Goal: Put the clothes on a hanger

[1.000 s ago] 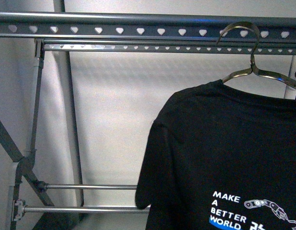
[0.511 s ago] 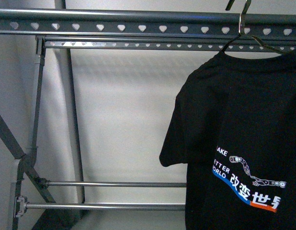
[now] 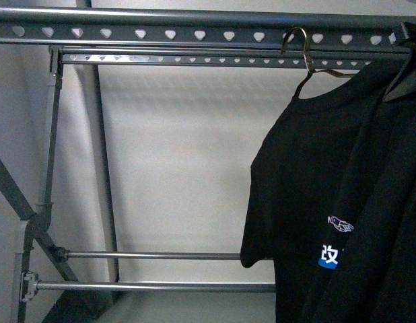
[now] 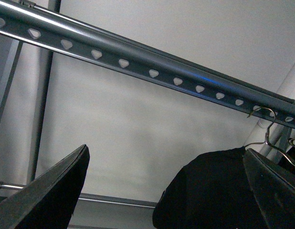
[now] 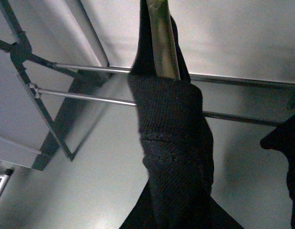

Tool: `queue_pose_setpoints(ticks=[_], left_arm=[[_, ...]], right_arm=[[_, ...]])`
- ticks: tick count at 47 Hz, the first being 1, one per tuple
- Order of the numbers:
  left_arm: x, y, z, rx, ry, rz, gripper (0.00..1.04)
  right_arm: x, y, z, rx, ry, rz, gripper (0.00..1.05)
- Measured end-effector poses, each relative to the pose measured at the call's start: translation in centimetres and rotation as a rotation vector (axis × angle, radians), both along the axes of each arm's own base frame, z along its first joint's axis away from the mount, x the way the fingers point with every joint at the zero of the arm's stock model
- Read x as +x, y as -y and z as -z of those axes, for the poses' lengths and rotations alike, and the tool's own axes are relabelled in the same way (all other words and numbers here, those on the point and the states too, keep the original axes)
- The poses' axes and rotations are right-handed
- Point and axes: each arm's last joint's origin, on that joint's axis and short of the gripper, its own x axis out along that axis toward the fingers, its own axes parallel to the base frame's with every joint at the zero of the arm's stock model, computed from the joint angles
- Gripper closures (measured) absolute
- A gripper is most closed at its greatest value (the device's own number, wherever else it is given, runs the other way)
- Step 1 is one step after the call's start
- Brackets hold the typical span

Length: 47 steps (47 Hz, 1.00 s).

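Note:
The clothes (image 3: 329, 188), a black T-shirt with a white and blue chest print, hang at the right on a wire coat hook (image 3: 297, 39). The hook's curl lies against the hanger (image 3: 167, 32), the grey rack's top rail with heart-shaped holes. In the right wrist view black cloth (image 5: 171, 143) wraps a metal strip (image 5: 162, 38) and hides my right gripper (image 5: 173, 191), which is shut on the clothes. My left gripper (image 4: 165, 152) is open below the rail (image 4: 138, 67) with nothing between its fingers. The shirt (image 4: 205, 191) hangs beyond it.
Two thin horizontal bars (image 3: 154, 256) (image 3: 154, 286) cross the rack low down. A grey upright (image 3: 100, 168) and a diagonal brace (image 3: 13, 195) stand at the left. A second, thinner punched rail (image 3: 194, 60) runs just under the top one. A white wall is behind.
The shirt has come down slightly, and dark cloth now covers more of the print. The wire hook has moved left and come down against the top rail.

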Motion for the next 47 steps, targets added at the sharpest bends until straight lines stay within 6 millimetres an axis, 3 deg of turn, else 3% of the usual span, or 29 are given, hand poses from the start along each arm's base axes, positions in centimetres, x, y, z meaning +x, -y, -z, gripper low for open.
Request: queue_pose_setpoints(ticks=[14, 22, 26, 36, 47], left_arm=[[-0.1, 0.5, 0.3, 0.024, 0.002, 0.05, 0.07], [0.0, 0.6, 0.4, 0.028, -0.002, 0.054, 0.07], [0.1, 0.9, 0.6, 0.032, -0.011, 0.063, 0.07], [0.3, 1.2, 0.9, 0.041, -0.028, 0.073, 0.07], [0.3, 1.2, 0.9, 0.044, -0.027, 0.078, 0.07]], right_arm=[[-2.4, -0.1, -2.2, 0.038, 0.046, -0.101, 1.0], [-6.6, 0.6, -4.4, -0.001, 0.113, -0.23, 1.0], [-7.4, 1.1, -5.3, -0.009, 0.149, -0.236, 1.0], [-5.3, 3.1, -5.9, -0.01, 0.14, -0.088, 1.0], [-0.9, 3.9, -2.7, 0.008, 0.028, 0.065, 1.0]])
